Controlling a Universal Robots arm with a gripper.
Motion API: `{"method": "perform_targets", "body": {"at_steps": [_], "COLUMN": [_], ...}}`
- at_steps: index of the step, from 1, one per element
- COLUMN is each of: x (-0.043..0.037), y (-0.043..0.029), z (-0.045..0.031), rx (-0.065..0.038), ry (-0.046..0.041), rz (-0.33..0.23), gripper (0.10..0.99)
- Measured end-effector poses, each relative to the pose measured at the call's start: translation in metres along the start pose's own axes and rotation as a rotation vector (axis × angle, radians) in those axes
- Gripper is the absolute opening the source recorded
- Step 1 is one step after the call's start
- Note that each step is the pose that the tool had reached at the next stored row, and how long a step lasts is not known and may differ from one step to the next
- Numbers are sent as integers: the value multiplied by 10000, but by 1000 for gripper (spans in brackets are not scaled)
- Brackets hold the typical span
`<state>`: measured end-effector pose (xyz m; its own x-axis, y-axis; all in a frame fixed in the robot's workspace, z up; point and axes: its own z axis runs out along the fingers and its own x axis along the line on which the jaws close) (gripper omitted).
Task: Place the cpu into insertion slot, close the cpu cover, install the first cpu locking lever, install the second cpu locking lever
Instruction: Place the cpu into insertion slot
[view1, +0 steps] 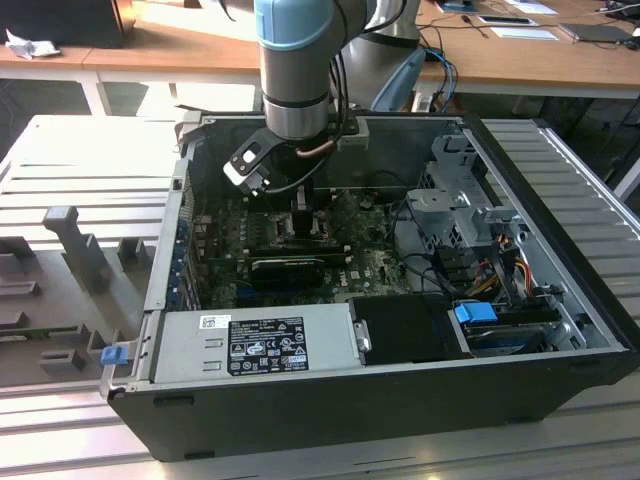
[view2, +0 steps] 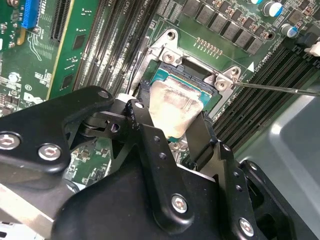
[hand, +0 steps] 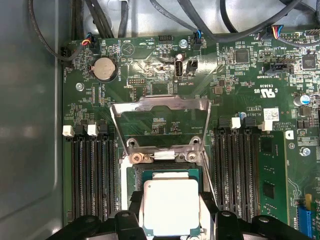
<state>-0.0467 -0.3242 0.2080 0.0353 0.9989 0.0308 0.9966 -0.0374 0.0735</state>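
The cpu (hand: 171, 207) is a pale silvery square held level between the black fingers (hand: 136, 201) of my gripper (hand: 172, 200), right over the insertion slot (hand: 165, 156). In the second wrist view, the cpu (view2: 172, 106) covers most of the dark socket (view2: 200, 76), and the gripper (view2: 170, 115) is shut on its two sides. I cannot tell whether the chip is seated or just above the contacts. The cpu cover (hand: 160, 104) stands swung up and open behind the slot. A thin locking lever (view2: 280, 90) sticks out sideways, unlatched. In the exterior view, the gripper (view1: 305, 215) reaches down onto the motherboard.
The open computer case (view1: 150, 290) has high walls around the board. Its grey power supply box (view1: 255, 345) lies along the near side. Memory slots (hand: 92, 185) flank the socket on both sides. Cables (view1: 440, 265) and a drive cage (view1: 465, 200) fill the exterior view's right.
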Motion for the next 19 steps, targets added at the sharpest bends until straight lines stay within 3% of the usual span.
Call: {"method": "perform_targets", "body": {"at_steps": [8,15,16,19], "x": [33,33,33,33], "y": [-6,-7,-7,-6], "z": [74,79,79,60], "rx": [-1,1,0,1], "ry": [5,4,5,20], "rz": [-6,-4,-4,-2], "gripper": [529,529,608,608]}}
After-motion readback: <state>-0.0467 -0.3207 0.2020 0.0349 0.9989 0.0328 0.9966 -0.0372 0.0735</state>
